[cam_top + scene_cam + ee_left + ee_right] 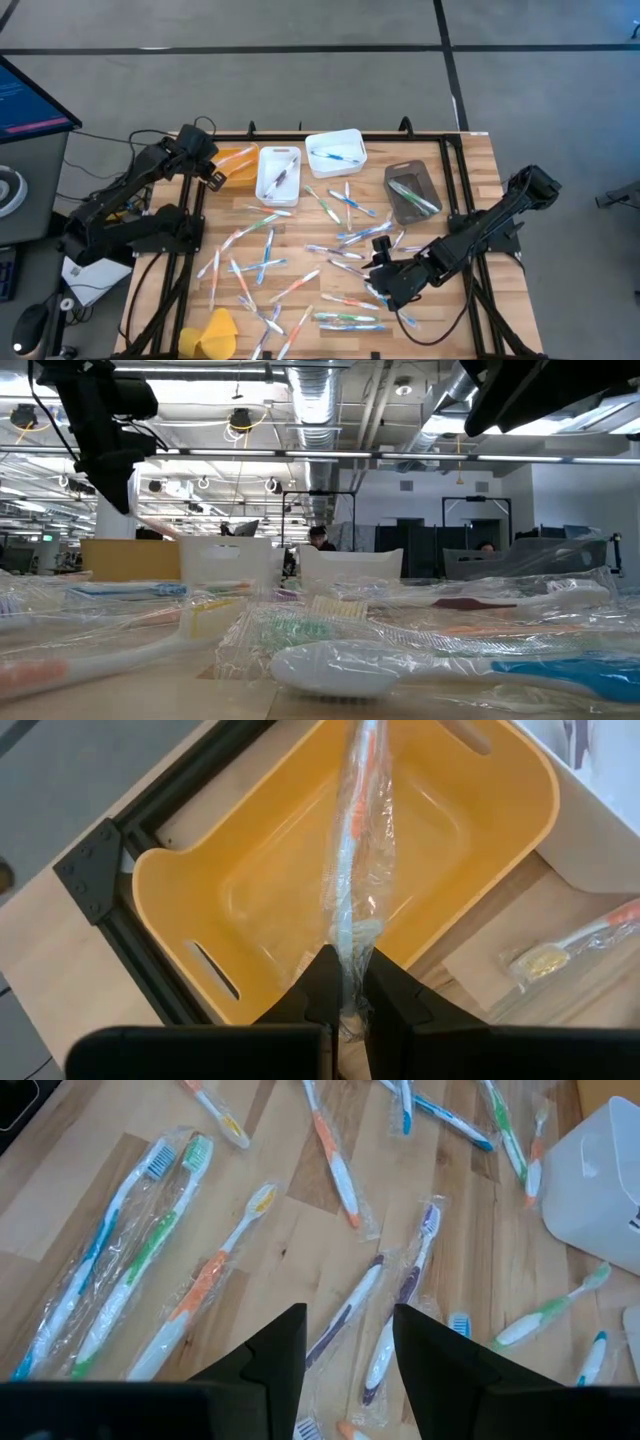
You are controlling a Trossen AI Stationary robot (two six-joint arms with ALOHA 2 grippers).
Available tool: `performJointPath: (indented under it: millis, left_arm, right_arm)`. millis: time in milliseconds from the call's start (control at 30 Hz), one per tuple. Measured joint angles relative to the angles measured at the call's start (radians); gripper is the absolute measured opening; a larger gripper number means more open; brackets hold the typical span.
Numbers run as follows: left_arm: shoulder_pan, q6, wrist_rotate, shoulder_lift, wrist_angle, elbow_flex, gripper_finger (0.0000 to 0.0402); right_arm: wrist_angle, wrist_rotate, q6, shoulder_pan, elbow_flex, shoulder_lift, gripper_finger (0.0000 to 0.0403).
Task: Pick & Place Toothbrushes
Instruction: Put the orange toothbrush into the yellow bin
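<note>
Toothbrush [355,870] in a clear wrapper, orange and white along its handle, hangs clamped between the fingers of the left gripper [345,990] directly over the orange bin [250,890]. That bin sits at the far left of the table and shows nothing else inside, so the hold looks like the last instant before a drop into it.

Beside it along the far edge stand two white bins [278,172] [335,150] and a dark tray [411,190], each already holding a brush or two; the brushes seem to be sorted by colour, though I cannot confirm the rule. Most of the toothbrushes [270,255] lie scattered and wrapped over the middle and near part of the table.

The right gripper [347,1342] hovers well above the near right of the scatter, fingers apart and empty, above a purple-handled brush [395,1315], likely lining up its own pick.

A yellow cloth-like lump [212,335] sits at the near left edge. The surface is a pale wooden tabletop [60,1190] in a black frame; beyond it is an open workshop with ceiling ducts and a seated person far off.
</note>
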Motion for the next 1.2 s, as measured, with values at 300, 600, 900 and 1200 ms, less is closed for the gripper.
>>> performJointPath:
  millis: [300, 600, 900, 1200]
  left_arm:
    - [0.000, 0.004, 0.014, 0.010, 0.000, 0.000, 0.0014]
    - [0.000, 0.004, 0.014, 0.100, -0.001, 0.000, 0.0019]
    - [-0.001, 0.007, 0.019, 0.112, -0.001, 0.000, 0.0042]
    - [-0.001, 0.007, 0.019, 0.112, -0.001, 0.000, 0.0057]
  right_arm:
    - [0.000, 0.000, 0.000, 0.000, 0.000, 0.000, 0.0145]
    - [0.000, 0.000, 0.000, 0.000, 0.000, 0.000, 0.0145]
    - [-0.001, 0.000, 0.000, 0.000, 0.000, 0.000, 0.0145]
    - [-0.001, 0.000, 0.000, 0.000, 0.000, 0.000, 0.0145]
